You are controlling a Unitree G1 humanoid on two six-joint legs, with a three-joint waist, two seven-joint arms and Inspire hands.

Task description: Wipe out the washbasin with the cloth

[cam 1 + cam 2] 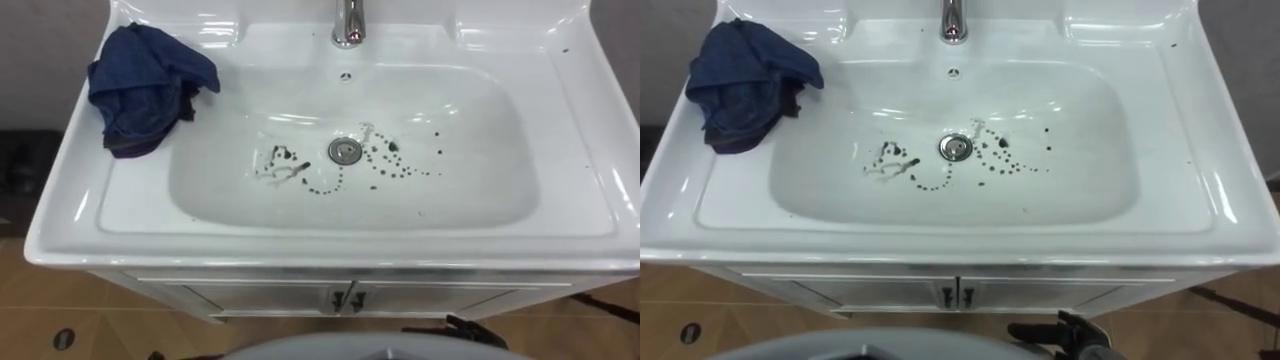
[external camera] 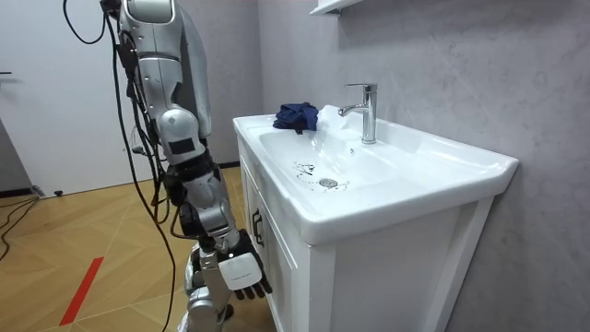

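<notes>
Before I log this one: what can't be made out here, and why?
Chrome tap: its top is cut off by the eye views' upper edge.
White ceramic basin rim under the crumpled dark blue cloth: covered by it.
Dark specks round the metal drain: too small to tell wet from dried.

blue cloth [image 1: 148, 85] on spotted basin [image 1: 480, 190]

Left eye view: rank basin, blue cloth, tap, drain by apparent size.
1. basin
2. blue cloth, on the basin's left rear corner
3. tap and drain: look about alike. The view's top edge cuts off the tap, so these are not ranked.
</notes>
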